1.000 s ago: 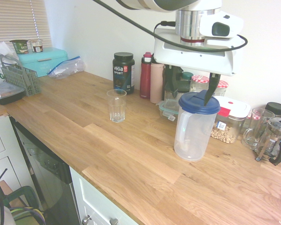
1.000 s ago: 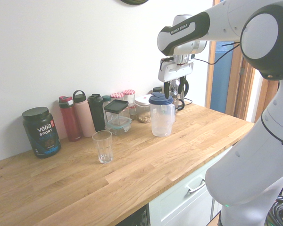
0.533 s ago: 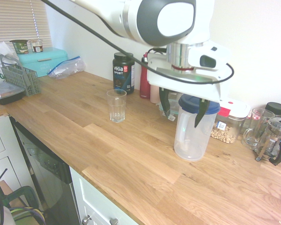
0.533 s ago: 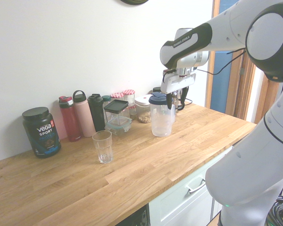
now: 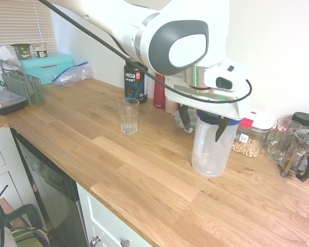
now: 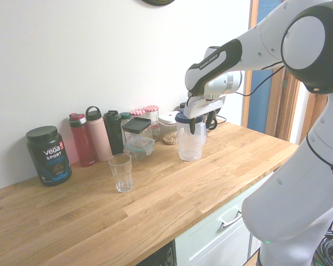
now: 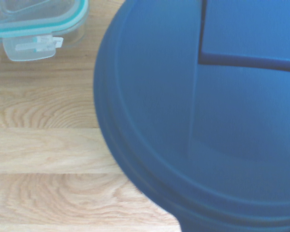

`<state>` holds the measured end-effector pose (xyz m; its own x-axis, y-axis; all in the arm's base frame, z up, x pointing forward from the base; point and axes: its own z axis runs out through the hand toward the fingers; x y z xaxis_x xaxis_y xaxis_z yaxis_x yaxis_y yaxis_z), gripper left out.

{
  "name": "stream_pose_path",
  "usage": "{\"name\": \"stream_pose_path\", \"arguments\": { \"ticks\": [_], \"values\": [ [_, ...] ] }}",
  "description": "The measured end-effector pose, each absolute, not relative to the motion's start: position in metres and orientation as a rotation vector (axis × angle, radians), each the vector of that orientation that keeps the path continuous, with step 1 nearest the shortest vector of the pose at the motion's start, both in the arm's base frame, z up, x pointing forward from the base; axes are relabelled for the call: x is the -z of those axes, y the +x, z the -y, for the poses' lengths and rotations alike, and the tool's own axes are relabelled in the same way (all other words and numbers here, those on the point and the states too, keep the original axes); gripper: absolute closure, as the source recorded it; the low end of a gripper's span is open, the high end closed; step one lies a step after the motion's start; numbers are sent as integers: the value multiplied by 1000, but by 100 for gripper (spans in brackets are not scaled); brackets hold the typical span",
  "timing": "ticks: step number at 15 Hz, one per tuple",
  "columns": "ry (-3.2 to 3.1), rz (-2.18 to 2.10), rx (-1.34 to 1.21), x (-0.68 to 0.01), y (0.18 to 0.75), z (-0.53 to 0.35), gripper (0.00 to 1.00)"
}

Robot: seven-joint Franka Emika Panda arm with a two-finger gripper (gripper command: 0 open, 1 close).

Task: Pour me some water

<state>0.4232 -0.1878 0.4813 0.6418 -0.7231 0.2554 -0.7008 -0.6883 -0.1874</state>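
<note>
Pitcher: the clear plastic pitcher with a dark blue lid stood upright on the wooden worktop, toward the back wall, in front of a white-lidded container of chickpeas.
Claw: the claw sat at the handle side of the pitcher, spread wide, with both dark fingers down on the same side of the lid rim; the fingers straddled the handle of the pitcher and no squeeze on it was visible.
Second exterior view: the claw hung at lid height by the pitcher's handle, one finger in front of the lid.
Wrist view: the blue lid filled most of the frame from close by, with worktop planks beside it and the corner of a teal-clipped food box.
Glass: the empty drinking glass stood well apart from the pitcher on the open worktop, in front of the black Vega tub.
Neighbours: a red bottle, a pink bottle and a dark bottle lined the wall; a French press stood at the far end.
Change over the last second: the claw had descended from above the lid until its fingers reached down past the rim on the handle side; the pitcher and glass had not moved.
</note>
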Motion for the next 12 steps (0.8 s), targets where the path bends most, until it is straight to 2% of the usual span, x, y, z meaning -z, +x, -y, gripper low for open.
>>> {"name": "stream_pose_path", "arguments": {
  "ticks": [12],
  "values": [
    [-2794,-1199,480,-467,431,187,100]
  ]
}}
